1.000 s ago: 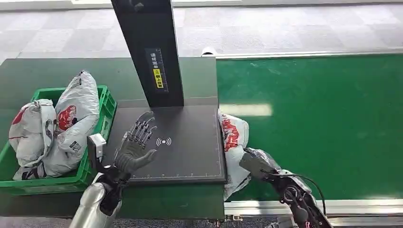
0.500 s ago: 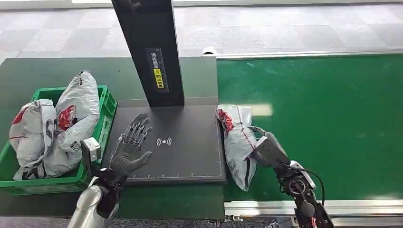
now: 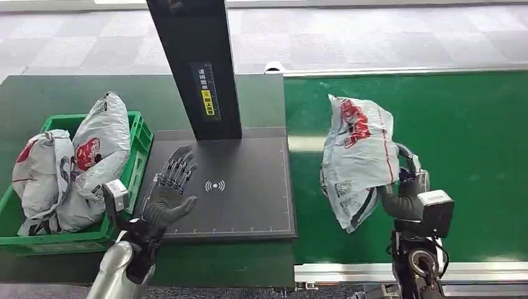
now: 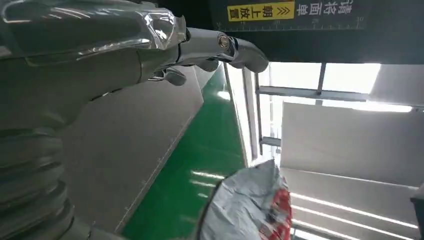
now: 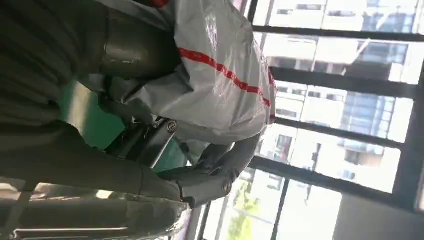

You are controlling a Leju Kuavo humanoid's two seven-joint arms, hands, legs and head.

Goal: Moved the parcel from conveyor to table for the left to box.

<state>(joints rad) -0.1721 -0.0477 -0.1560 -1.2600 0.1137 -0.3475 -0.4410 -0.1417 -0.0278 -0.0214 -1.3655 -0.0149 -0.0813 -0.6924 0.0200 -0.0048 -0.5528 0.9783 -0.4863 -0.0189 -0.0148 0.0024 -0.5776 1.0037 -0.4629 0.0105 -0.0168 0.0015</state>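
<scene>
Green conveyor [image 3: 461, 137], right hand [image 3: 405, 193] gripping parcel [image 3: 358, 159]

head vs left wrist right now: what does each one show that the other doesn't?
Head alone: green crate with bagged parcels, right hand holding the parcel up above the conveyor, left hand seen whole, open over the scan pad. Left wrist alone: bright ceiling panels. Both: parcel, green belt, pad, the yellow label on the black post.
</scene>
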